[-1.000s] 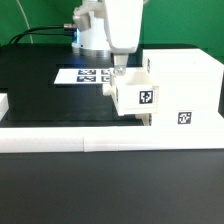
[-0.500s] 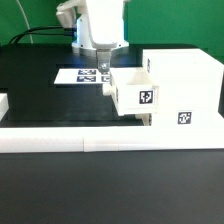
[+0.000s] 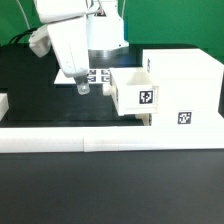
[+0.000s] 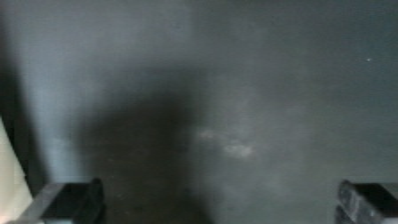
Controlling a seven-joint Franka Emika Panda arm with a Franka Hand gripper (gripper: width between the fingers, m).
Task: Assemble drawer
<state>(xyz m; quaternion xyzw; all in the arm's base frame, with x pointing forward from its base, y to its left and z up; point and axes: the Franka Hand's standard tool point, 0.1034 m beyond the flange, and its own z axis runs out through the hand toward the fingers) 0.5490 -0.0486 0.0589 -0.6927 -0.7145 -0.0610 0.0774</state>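
the gripper hangs spread and empty over mid-table. the drawer sits by the front wall, one tray half in; pushing it home seems next.

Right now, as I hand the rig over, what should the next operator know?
Gripper: open and empty, hanging over bare black table in both views, off to the exterior view's left of the drawer.
Shell: upright behind the border wall.
Upper tray: partly in its slot, tagged front protruding.
Lower tray: appears further in than the upper.
Marker board: flat behind the gripper.
Left: probably push the upper tray home; check the lower.
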